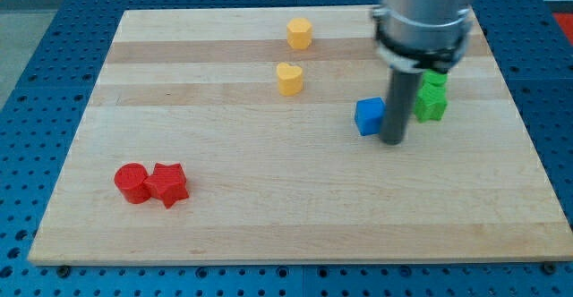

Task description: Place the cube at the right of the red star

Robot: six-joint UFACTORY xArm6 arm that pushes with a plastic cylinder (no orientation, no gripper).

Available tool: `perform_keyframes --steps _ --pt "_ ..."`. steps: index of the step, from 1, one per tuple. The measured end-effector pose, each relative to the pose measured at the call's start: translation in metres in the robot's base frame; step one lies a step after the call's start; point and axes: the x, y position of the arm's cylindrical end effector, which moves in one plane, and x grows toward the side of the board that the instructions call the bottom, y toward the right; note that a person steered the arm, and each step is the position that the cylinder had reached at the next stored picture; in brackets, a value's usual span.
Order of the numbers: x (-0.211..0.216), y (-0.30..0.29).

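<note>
The blue cube (369, 116) lies right of the board's middle. My tip (392, 140) stands right against the cube's right side, a little below it. The red star (167, 184) lies at the view's lower left, far to the left of the cube. A red cylinder (132, 182) touches the star's left side.
A yellow heart (289, 78) and a yellow block (299, 33) lie at the view's top middle. Two green blocks (431, 97) sit just right of my rod. The arm's body hides the other blue block at the view's upper right.
</note>
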Motion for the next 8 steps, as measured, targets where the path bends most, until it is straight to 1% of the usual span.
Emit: perform_keyframes --steps 1,2,3,4,5,6,7,8 --pt "-0.038 0.0" --pt "-0.042 -0.041" --pt "0.025 -0.089" --pt "0.068 -0.117" --pt "0.076 -0.125" --pt "0.074 -0.133" --pt "0.068 -0.155" --pt "0.025 -0.149"
